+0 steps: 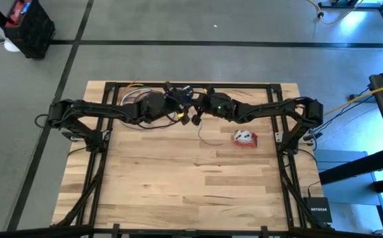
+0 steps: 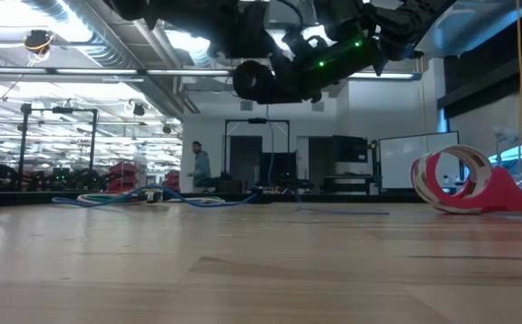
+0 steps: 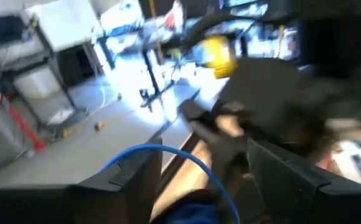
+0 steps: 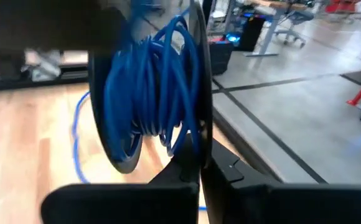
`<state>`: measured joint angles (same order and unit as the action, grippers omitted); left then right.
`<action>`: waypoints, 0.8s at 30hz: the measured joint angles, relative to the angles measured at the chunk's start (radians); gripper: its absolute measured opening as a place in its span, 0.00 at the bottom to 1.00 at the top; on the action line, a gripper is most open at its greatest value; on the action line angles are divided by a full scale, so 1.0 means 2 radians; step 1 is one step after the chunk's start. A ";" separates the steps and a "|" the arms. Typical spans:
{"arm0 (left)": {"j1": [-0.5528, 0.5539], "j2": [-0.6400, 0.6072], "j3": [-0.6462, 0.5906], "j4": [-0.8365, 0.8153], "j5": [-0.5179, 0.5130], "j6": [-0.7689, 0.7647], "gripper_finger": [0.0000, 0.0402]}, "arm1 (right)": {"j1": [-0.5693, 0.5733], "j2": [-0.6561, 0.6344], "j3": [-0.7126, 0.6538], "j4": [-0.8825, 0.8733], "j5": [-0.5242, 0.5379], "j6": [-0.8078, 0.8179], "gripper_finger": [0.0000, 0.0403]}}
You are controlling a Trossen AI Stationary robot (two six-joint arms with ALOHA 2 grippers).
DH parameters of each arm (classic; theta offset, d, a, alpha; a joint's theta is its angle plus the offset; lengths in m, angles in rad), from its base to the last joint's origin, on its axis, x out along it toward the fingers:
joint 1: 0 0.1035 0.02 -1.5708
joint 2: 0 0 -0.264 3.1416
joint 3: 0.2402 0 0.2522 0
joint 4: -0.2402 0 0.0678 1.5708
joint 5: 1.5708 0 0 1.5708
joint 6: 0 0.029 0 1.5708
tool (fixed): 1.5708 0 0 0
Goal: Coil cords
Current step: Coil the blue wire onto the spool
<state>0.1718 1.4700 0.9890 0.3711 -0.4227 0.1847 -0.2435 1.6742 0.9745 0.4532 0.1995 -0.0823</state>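
Above my table (image 1: 178,192) I see one thin blue cord (image 4: 162,93), wound in many turns on one black round puck (image 4: 121,146), and on the table one red tape dispenser (image 1: 244,137). I have two arms and two grippers, a left gripper (image 1: 186,119) and a right gripper (image 1: 197,112). One person (image 2: 200,168) stands in the room behind.

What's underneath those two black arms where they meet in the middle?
Bare wooden table, with a thin loose cord trailing onto it. The red tape dispenser lies off to the side. Anything directly beneath the arms is hidden from above.
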 joint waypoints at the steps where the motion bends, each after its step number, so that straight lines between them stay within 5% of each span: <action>1: 0.003 0.000 0.000 -0.011 -0.001 -0.011 0.57 | 0.001 0.001 0.000 -0.002 -0.001 0.000 0.00; 14: -0.009 -0.007 0.001 -0.081 0.005 -0.009 0.57 | -0.001 0.001 -0.001 -0.006 -0.007 -0.002 0.00; 20: -0.018 -0.007 0.000 -0.071 0.017 0.067 0.57 | -0.003 0.001 -0.001 -0.002 -0.009 0.000 0.00; 24: -0.018 -0.006 0.000 -0.095 -0.006 0.193 0.57 | -0.003 0.001 -0.001 -0.002 -0.010 0.001 0.00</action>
<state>0.1368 1.4574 0.9894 0.1816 -0.4354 0.5715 -0.2499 1.6760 0.9726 0.4489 0.1786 -0.0811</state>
